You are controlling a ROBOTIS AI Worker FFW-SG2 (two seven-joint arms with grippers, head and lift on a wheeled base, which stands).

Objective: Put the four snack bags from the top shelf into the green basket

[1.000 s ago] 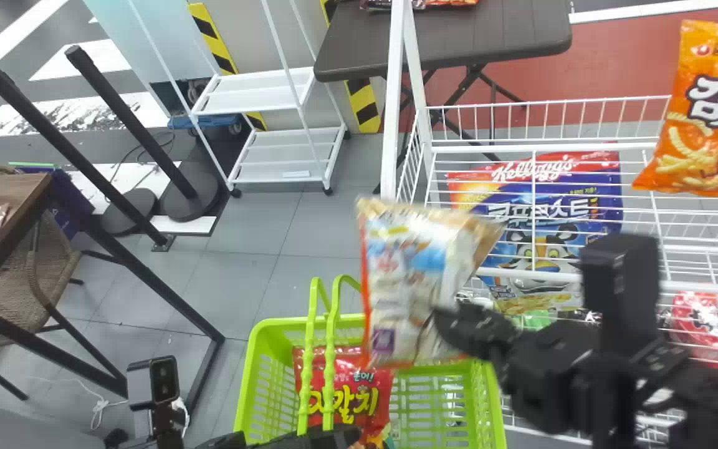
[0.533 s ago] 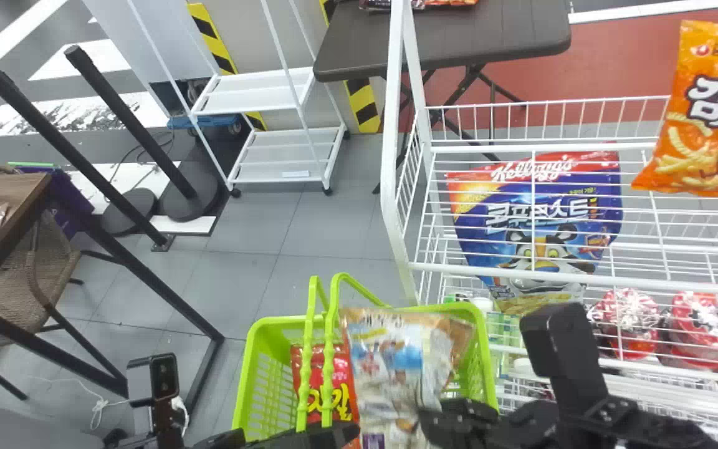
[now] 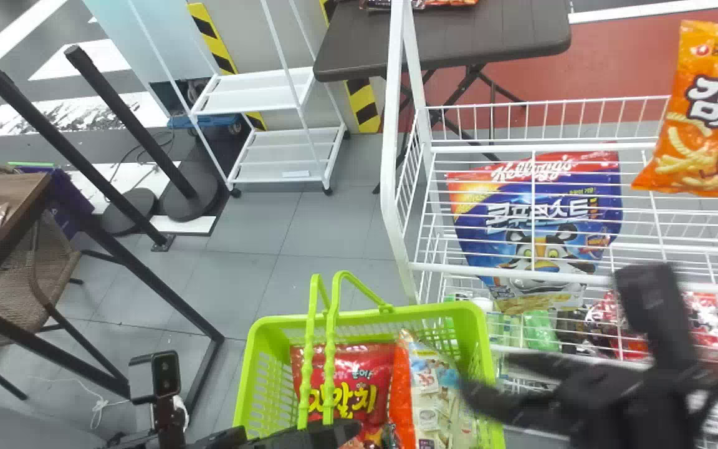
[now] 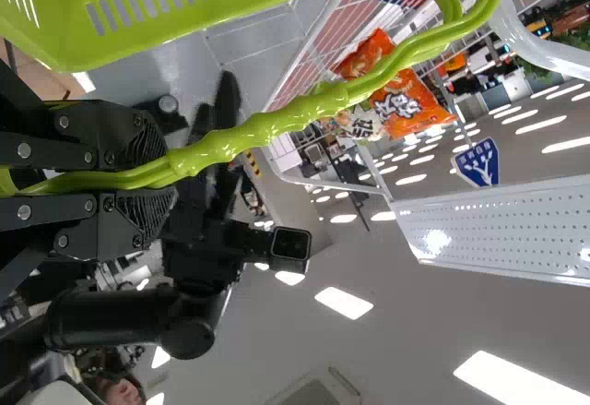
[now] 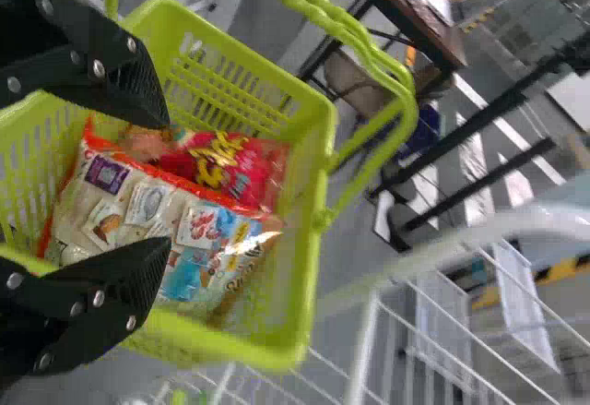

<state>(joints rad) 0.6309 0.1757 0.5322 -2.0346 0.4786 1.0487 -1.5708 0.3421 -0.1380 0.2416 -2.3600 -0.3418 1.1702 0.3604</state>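
At the green basket's (image 3: pixel 396 313) right rim, the right gripper (image 3: pixel 490 377) points inward, its 2 fingers wide apart; nearside, the left gripper (image 3: pixel 345 431) clasps the handles (image 3: pixel 330 368). Inside: 1 red snack bag (image 3: pixel 356 380), 1 white snack bag (image 3: pixel 427 405). Beyond, rightward: 1 orange snack bag (image 3: pixel 708 118).

Wears black on left arm (image 3: pixel 169 433) and right arm (image 3: pixel 658 380) alike. Carries wedge-shaped fingers (image 5: pixel 55 45) on the right gripper (image 3: pixel 487 374), finely ribbed on the pads (image 5: pixel 143 91), dotted with round silver screws (image 5: pixel 100 69). Repeats ribs and screws on the left gripper (image 3: pixel 334 431). Bears a boxy, round-cornered housing (image 3: pixel 165 374) by the left wrist, and elsewhere a smooth black cylinder (image 4: pixel 111 320).
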